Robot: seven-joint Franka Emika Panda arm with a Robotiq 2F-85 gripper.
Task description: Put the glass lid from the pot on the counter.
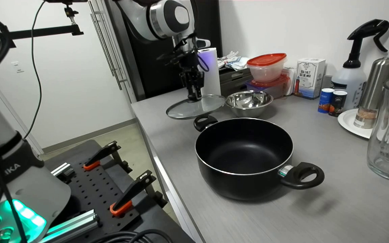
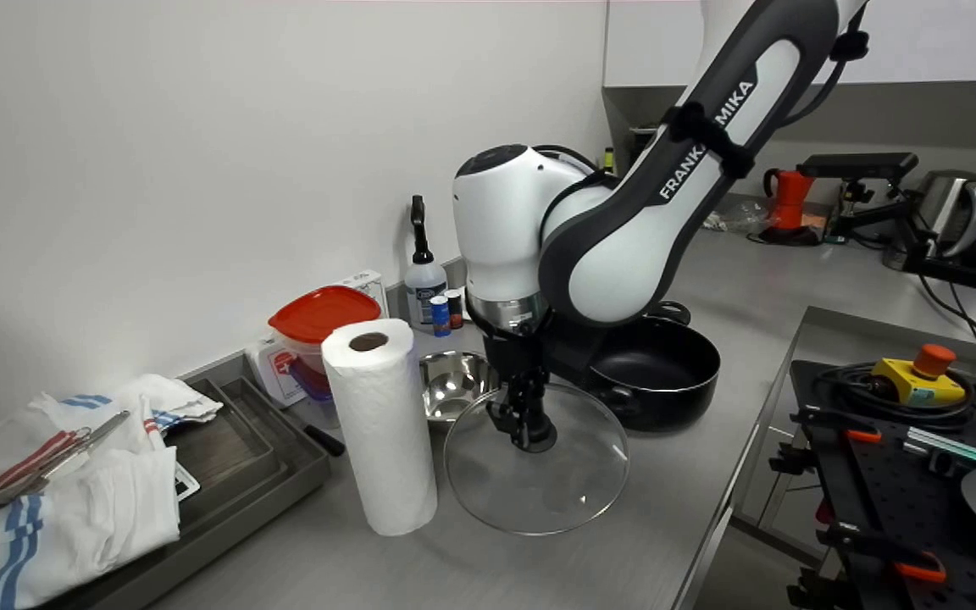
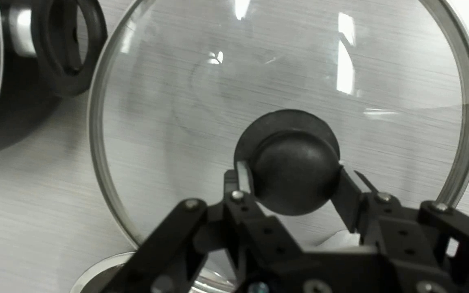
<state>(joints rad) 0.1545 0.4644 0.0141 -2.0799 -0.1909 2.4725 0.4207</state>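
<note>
Glass lid (image 3: 259,89) was held off the pot (image 1: 241,185) and over the counter (image 2: 607,568); the step in hand was judged to be the setting-down. For the next move, a levelling and a slow lowering seemed to be called for, with the black knob (image 3: 295,179) not let go until the metal rim (image 3: 97,114) was borne all round. Nearest in the wrist view, the gripper (image 3: 292,177) was seen clasped on the knob, its fingers (image 3: 348,197) parted only by the knob's width, with one pressed to either side. Beneath it the lid was tilted, as was shown in both exterior views; whether the rim met the counter anywhere could not be told. Near the rim, a loop handle (image 3: 97,44) of the uncovered pot was seen, and the steel bowl (image 1: 250,111) was set close by. Past the bowl, in an exterior view, two red-lidded containers (image 1: 267,73) were seen stacked.
</note>
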